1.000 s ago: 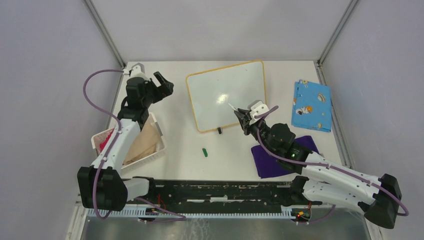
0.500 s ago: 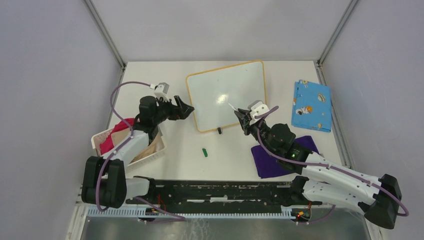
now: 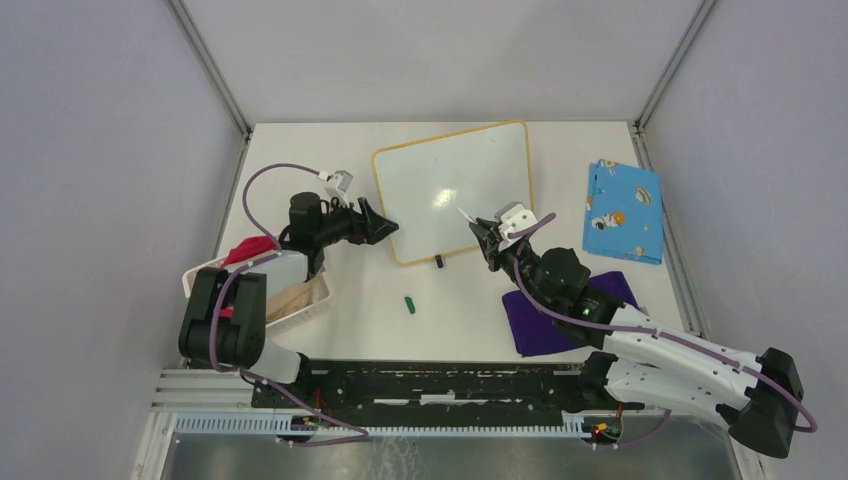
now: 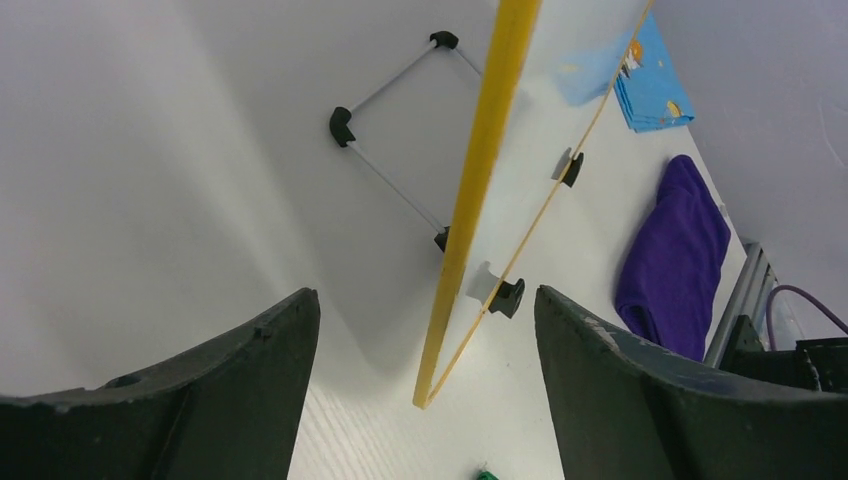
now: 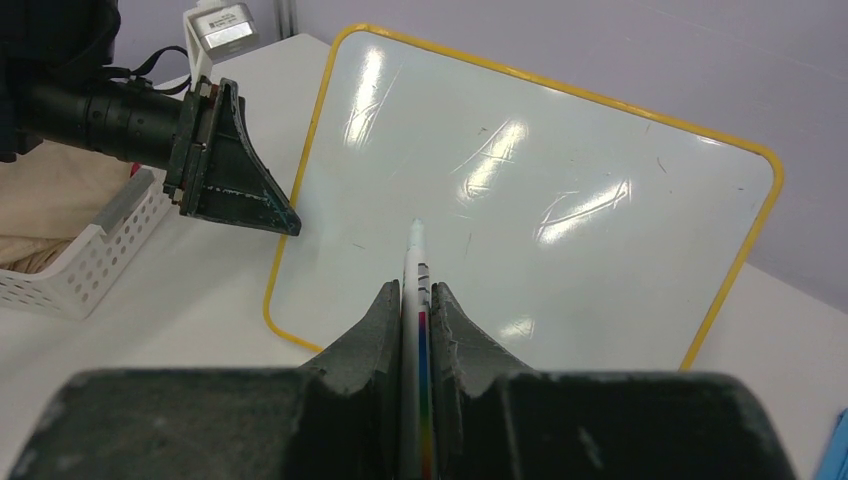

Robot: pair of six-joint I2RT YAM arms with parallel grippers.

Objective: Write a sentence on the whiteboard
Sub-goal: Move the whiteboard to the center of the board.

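Observation:
The whiteboard [image 3: 455, 185] with its yellow rim [image 4: 480, 150] lies tilted at the table's middle back. Its white face [image 5: 540, 200] shows only glare; no sentence shows on it. My right gripper [image 3: 487, 238] [image 5: 414, 288] is shut on a white marker [image 5: 414, 255] with a rainbow stripe. The marker's tip [image 3: 462, 212] hovers over the board's near right part. My left gripper [image 3: 378, 228] [image 4: 425, 300] is open at the board's near left corner, one jaw on each side of the rim and not touching it.
A green cap [image 3: 408, 303] lies on the table in front of the board. A purple cloth [image 3: 535, 335] sits under my right arm, and a blue patterned cloth [image 3: 622, 210] lies at the right. A white basket [image 3: 300, 310] with cloths stands at the left.
My left arm has swung down from the far left to the board's near left corner, and its jaws have narrowed a little. The right arm and marker have not moved.

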